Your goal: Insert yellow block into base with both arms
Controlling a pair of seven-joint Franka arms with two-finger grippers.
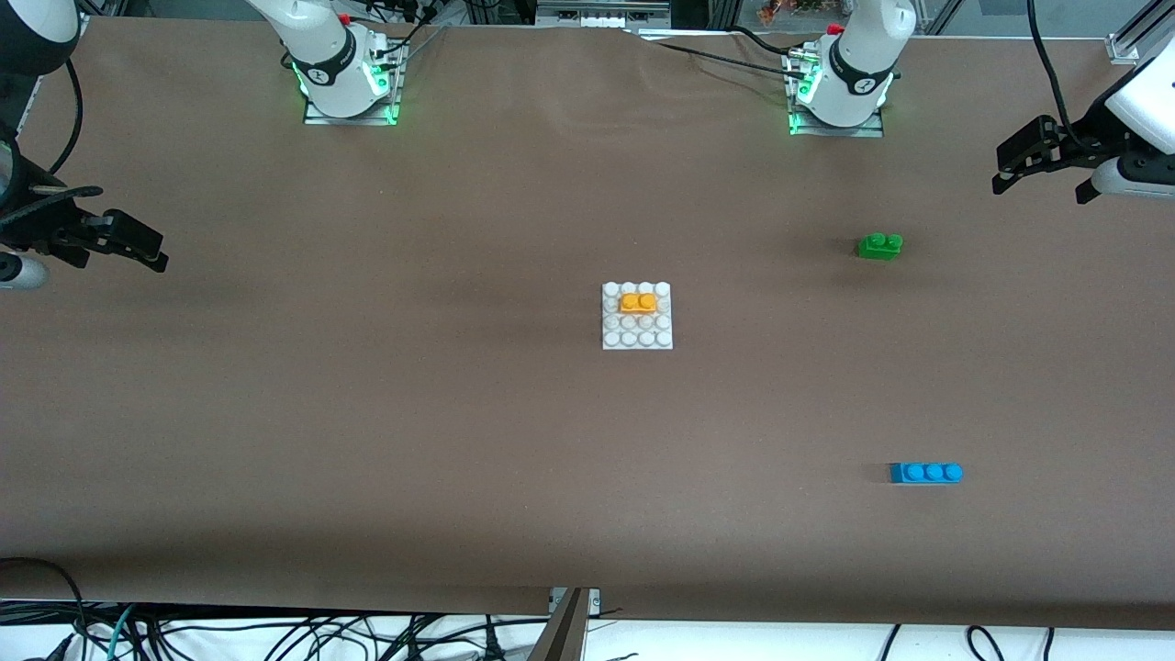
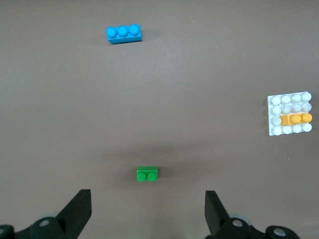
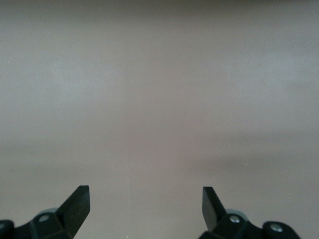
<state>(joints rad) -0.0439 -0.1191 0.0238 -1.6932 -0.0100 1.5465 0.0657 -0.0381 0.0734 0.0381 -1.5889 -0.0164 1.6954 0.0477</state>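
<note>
No readable text, brand, number or sign shows in any view. The only mark is a small dark round emblem on each white robot arm base (image 1: 335, 69), at the upper left and upper right of the front view (image 1: 854, 78); its character is too small to make out.

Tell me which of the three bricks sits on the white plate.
The yellow brick, pressed onto the studded white plate. The green brick and blue brick lie on the bare table.

three bricks (image 1: 637, 301), one base (image 1: 637, 340), two arms (image 1: 321, 55)
</note>
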